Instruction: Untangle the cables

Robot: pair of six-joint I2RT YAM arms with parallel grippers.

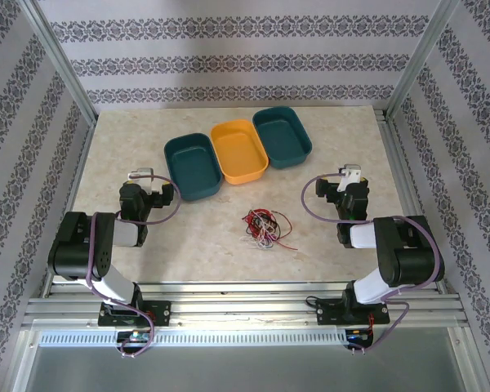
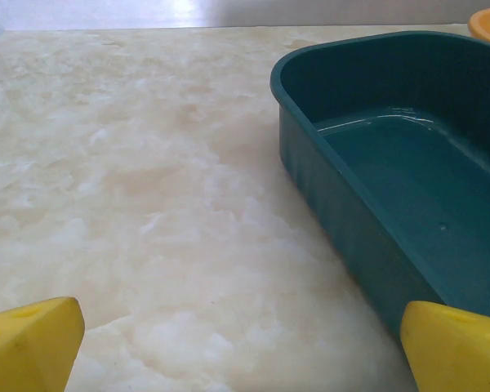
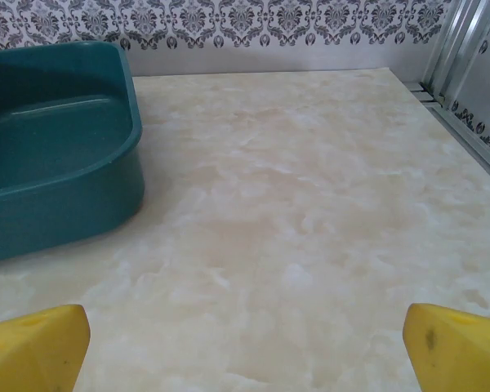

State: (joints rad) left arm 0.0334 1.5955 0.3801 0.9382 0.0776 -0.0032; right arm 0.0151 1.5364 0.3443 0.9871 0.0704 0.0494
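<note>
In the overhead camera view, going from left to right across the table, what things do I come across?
left gripper → dark teal tray → orange tray → second teal tray → right gripper. The cables lie nearer, spanning the last two trays, so unplaced.

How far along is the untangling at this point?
Nothing looks done: the cables lie in one tangle mid-table, untouched. Nothing is in hand: the left arm and right arm sit apart from it, jaws open and empty. All the untangling is left; the three trays hold nothing.
</note>
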